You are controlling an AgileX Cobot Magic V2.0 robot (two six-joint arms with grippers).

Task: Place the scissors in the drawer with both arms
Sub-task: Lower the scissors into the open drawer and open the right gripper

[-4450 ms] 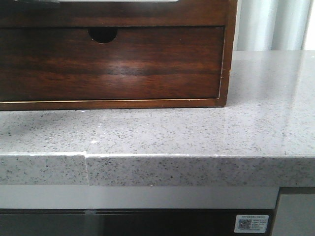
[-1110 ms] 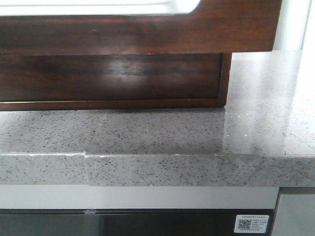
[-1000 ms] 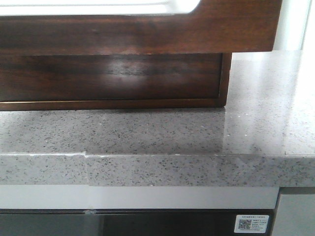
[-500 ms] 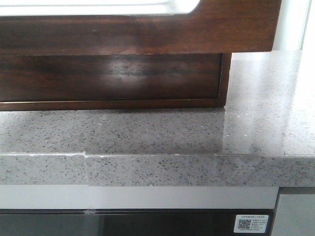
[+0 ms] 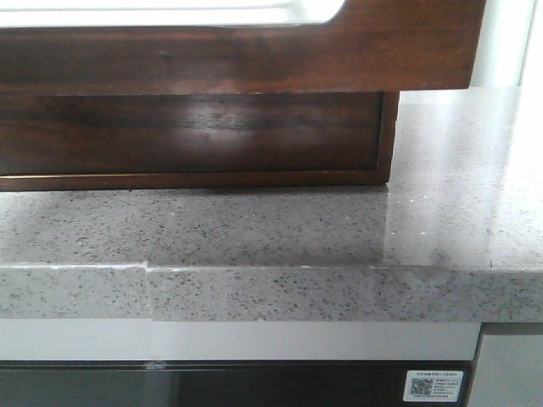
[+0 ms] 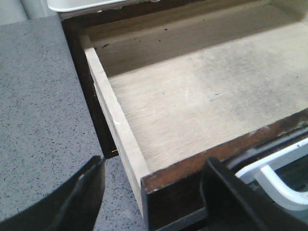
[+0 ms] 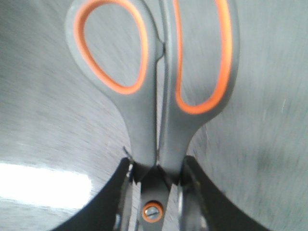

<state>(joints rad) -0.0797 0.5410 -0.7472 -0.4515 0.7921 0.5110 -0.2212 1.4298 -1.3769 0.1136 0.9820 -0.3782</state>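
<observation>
The drawer (image 5: 237, 59) stands pulled out; its dark glossy front fills the top of the front view, with a white patch (image 5: 170, 13) on it. In the left wrist view the drawer (image 6: 202, 106) shows a bare pale wooden floor. My left gripper (image 6: 154, 197) is open, its fingers (image 6: 82, 192) wide apart on either side of the drawer's front corner. The scissors (image 7: 159, 96), grey with orange-lined handle loops, are held just above their pivot screw by my right gripper (image 7: 156, 187), shut on them over a blurred grey surface. Neither arm shows in the front view.
Below the pulled-out drawer sits a second dark drawer front (image 5: 195, 131) in the same wooden cabinet. The cabinet stands on a speckled grey stone counter (image 5: 271, 229) whose front edge runs across the view. A white curved piece (image 6: 274, 178) lies beside the drawer front.
Since 4.5 s ago the drawer has come out toward the camera and now covers the lower front's finger notch. Over the last second nothing has visibly moved.
</observation>
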